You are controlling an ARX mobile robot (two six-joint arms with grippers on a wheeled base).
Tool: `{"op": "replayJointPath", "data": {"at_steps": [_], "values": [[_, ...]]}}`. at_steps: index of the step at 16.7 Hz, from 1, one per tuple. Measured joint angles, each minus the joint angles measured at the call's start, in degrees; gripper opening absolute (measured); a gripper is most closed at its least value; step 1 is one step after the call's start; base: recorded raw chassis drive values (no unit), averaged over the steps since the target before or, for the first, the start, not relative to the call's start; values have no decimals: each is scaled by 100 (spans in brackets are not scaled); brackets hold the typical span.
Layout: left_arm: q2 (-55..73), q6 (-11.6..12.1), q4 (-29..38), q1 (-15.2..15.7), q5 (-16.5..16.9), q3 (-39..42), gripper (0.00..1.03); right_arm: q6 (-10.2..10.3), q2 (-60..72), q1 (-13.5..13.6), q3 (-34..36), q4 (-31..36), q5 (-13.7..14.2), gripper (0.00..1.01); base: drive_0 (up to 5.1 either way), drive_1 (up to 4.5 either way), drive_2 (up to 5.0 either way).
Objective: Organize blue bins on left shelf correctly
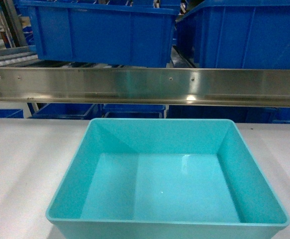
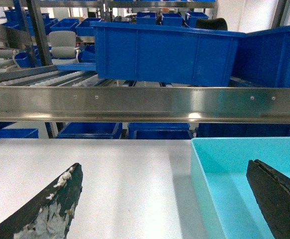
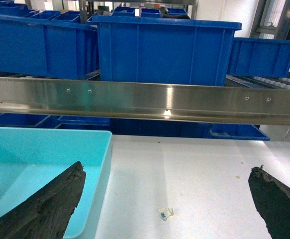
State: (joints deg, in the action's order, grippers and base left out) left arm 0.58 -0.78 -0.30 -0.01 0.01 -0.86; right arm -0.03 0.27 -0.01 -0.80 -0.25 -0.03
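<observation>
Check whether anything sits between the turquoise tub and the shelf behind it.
No. A steel rail runs across right behind the turquoise tub, as the shelf's own front edge. On the level above it, dark blue bins already fill the bays straight ahead.

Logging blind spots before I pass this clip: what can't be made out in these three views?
- Turquoise tub: the head view's bottom edge cuts off its front wall.
- Left gripper and right gripper: absent from the head view; wrist views show only the fingers, cut by the frame.
- Lower shelf tier: the steel rail hides most of it.
- Scrap on the white surface: too small to identify.
</observation>
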Motion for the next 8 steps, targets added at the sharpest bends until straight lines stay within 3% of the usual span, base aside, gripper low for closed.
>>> {"op": "replayJointPath", "data": {"at_steps": [8], "values": [[0, 0, 0, 0, 0, 0, 98, 0, 0, 0, 0, 0, 2, 98, 0, 0, 0]]}}
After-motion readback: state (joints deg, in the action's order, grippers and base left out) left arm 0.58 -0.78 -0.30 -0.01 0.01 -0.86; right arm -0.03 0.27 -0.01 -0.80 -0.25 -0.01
